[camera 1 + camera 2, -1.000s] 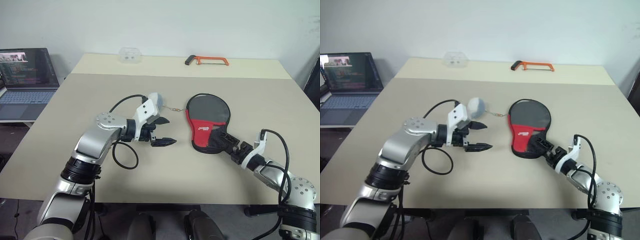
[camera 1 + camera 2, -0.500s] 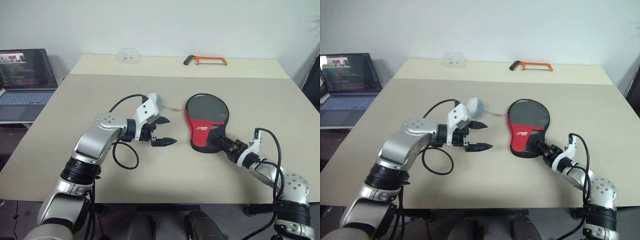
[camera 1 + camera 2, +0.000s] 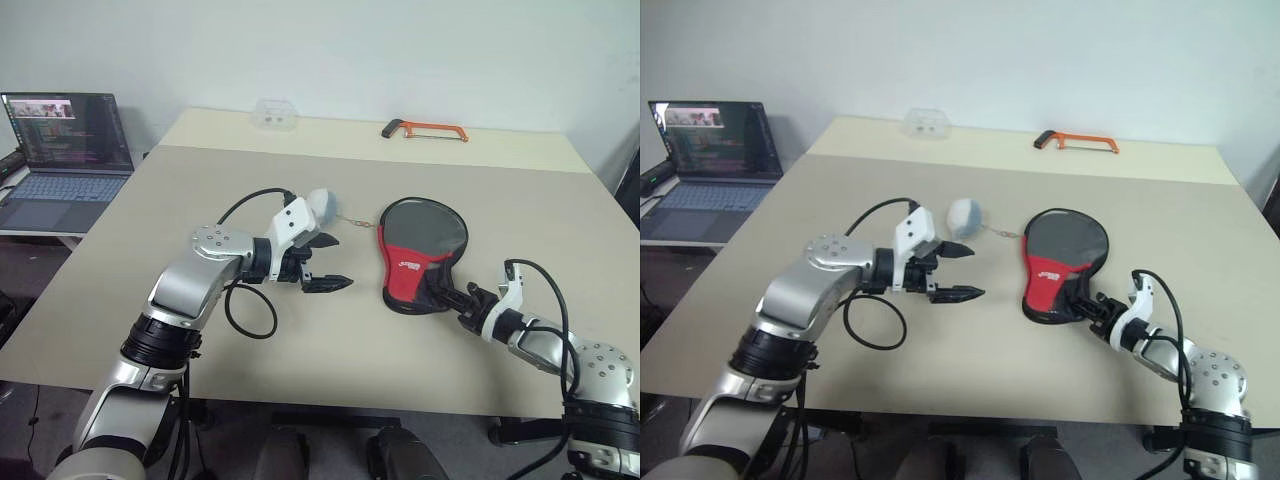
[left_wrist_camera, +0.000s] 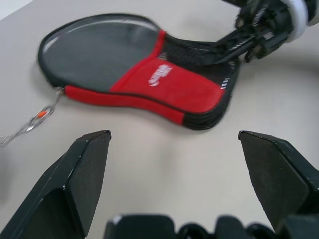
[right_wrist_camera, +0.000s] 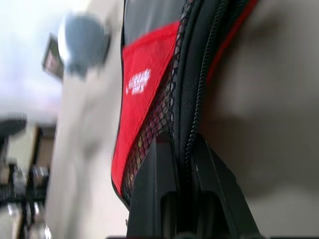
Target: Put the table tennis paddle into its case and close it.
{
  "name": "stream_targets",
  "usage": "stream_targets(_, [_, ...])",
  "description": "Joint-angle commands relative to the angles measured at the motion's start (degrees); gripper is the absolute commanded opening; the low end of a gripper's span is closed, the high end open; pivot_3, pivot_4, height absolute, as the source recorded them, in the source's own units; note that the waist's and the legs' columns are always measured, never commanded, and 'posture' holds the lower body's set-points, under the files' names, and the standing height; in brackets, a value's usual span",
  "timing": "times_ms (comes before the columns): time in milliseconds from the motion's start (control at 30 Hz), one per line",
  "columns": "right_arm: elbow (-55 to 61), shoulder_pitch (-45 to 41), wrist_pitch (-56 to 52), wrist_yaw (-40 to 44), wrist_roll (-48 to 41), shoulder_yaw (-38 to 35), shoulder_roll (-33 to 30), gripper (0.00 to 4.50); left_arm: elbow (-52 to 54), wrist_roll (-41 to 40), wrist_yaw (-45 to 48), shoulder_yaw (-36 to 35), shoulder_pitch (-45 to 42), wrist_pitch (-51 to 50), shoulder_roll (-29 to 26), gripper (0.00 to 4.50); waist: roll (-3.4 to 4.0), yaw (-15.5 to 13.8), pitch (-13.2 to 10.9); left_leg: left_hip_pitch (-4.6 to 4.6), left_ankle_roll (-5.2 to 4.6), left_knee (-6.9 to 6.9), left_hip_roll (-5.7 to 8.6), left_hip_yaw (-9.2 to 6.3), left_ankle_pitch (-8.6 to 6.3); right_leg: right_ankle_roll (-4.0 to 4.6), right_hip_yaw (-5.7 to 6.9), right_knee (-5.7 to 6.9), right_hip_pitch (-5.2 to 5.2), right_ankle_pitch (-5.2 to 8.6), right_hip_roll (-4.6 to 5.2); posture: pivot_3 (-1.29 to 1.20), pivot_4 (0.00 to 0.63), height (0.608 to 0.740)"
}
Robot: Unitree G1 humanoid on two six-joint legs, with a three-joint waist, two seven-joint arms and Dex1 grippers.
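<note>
One step is in hand — closing. The case [image 3: 420,255] lies flat on the table [image 3: 500,190], its narrow end clamped between the right gripper [image 3: 452,295] jaws at the zipper edge. The left gripper [image 3: 322,263] hangs released, jaws spread, case well ahead of them. A pull along the zipper seems next. The paddle is hidden — judged already inside; the zipper pull cannot be made out.

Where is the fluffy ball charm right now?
The ball charm lies on the table, just behind the open left gripper, chained to the case on its right.
</note>
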State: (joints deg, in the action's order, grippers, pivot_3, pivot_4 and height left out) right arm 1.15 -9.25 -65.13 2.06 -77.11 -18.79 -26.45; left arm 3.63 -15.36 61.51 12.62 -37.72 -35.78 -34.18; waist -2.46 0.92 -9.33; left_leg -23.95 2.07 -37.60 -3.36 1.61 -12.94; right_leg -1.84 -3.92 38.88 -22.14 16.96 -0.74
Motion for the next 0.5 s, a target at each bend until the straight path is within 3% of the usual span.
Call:
stream_targets(33, [0.4,4.9,-5.1,3.9,3.0,2.8,-3.7,0.03,0.3,0.0,0.4,-0.1,-1.1,1.2,-0.1,4.50,-0.01,-0.4,0.0,0.00,-0.04,0.06,0.00,0.01,-0.03,0.01,0.00,-0.03,-0.01,0.02,0.00,0.00,0.150,0.740])
stream_targets(333, [11.7,12.9,-6.0,22.9,8.5,10.5,-16.2,0.03,-1.6,0.3,1.5,0.8,-2.4,2.3,0.3,4.50,-0.01,-1.0,0.0,-0.04,-0.08,0.64,0.01,0.02,-0.07,0.06,0.05,-0.36,-0.14,0.08,-0.01,0.00,0.150,0.740])
stream_targets(500, [15.2,15.4,-4.0,29.6,12.1,13.3,-18.7,0.03,-2.0,0.4,2.1,0.9,-2.8,2.6,0.3,4.50,-0.01,-0.9,0.0,0.02,-0.08,0.63,-0.04,0.00,-0.07,0.10,0.08,-0.28,-0.14,0.11,-0.09,0.00,0.150,0.740])
